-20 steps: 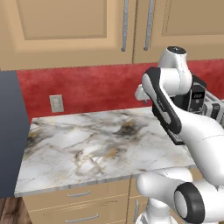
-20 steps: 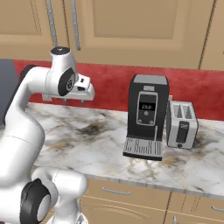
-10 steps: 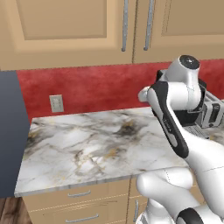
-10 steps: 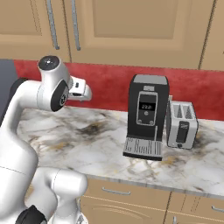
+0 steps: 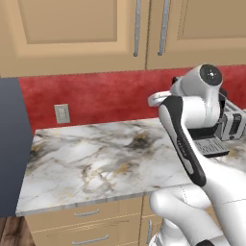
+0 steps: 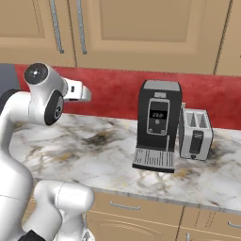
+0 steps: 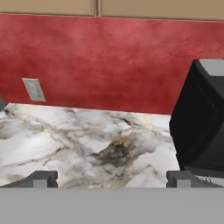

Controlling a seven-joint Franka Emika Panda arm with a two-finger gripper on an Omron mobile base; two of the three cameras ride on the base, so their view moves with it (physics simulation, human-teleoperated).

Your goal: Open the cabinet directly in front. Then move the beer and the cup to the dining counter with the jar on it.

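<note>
The cabinet hangs above the worktop with both tan doors shut; its silver bar handles stand side by side. My gripper is open, its two dark fingertips far apart with nothing between them. It hovers over the marble worktop, below the cabinet, pointing at the red wall. The white hand sticks out from the folded arm. The beer, the cup, the dining counter and the jar are out of view.
A black coffee machine and a silver toaster stand on the marble worktop against the red wall. A wall socket sits at the left, beside a dark tall panel. Tan drawers lie below.
The arm has drawn back and sunk lower, and the hand now points level at the wall. The jaws have spread a little wider.
</note>
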